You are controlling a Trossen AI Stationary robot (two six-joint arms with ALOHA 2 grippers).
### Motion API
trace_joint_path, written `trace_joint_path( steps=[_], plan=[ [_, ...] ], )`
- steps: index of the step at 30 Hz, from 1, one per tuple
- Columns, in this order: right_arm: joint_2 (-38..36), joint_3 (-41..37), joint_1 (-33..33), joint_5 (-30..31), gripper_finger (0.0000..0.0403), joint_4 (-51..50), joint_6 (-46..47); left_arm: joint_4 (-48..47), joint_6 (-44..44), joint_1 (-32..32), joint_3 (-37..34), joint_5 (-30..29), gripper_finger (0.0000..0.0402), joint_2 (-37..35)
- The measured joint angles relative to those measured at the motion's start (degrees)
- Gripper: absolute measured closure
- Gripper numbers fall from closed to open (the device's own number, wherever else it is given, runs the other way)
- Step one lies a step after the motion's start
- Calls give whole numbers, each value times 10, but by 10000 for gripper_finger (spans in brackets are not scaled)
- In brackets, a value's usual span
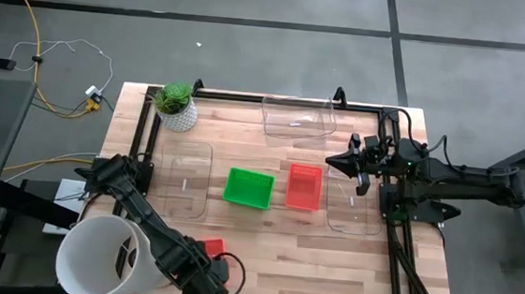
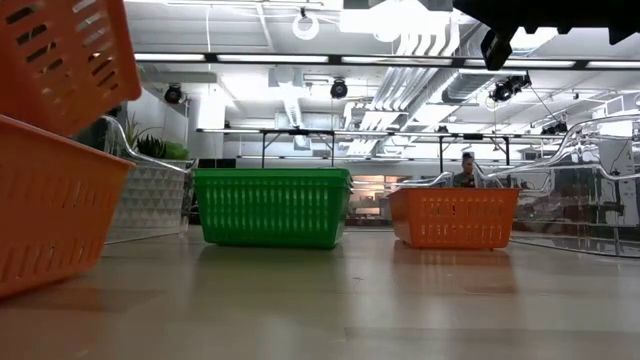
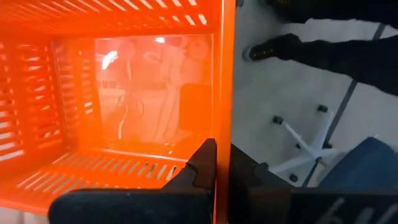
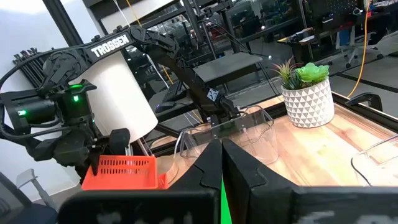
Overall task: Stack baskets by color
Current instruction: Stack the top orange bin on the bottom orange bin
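Red basket (image 3: 118, 93) is gripped at its rim by the closed left pincer (image 3: 222, 165) and held tilted above the desk (image 1: 328, 265) near the front edge, beside the white bucket (image 1: 104, 257), probably for stacking on another red basket right below it, with a third well away at mid-desk just beside the green basket (image 1: 248, 186). Right pincer (image 1: 348, 159) is shut on nothing, parked over a clear basket (image 1: 354, 206); further clear baskets lie apart, unstacked.

The wooden table (image 1: 264, 250) carried a green basket (image 1: 248, 187) beside a red basket (image 1: 303, 187) at centre. Clear baskets lay at left (image 1: 188, 181), right (image 1: 354, 206) and far edge (image 1: 298, 119). A potted plant (image 1: 177, 105) stood at the far-left corner.
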Motion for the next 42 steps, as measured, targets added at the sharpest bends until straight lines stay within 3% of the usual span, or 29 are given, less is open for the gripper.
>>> trace_joint_path(
  steps=[10,20,30,42],
  plan=[
    [0,0,0,0,403,-5,0,11,-4,-1,-2,-40,401,0],
    [0,0,0,0,403,-4,-1,13,0,-4,-3,-38,401,0],
    [0,0,0,0,403,-7,-14,42,-2,-10,-68,-20,401,0],
    [0,0,0,0,403,-9,-13,45,-7,-9,-69,-74,400,0]
  ],
)
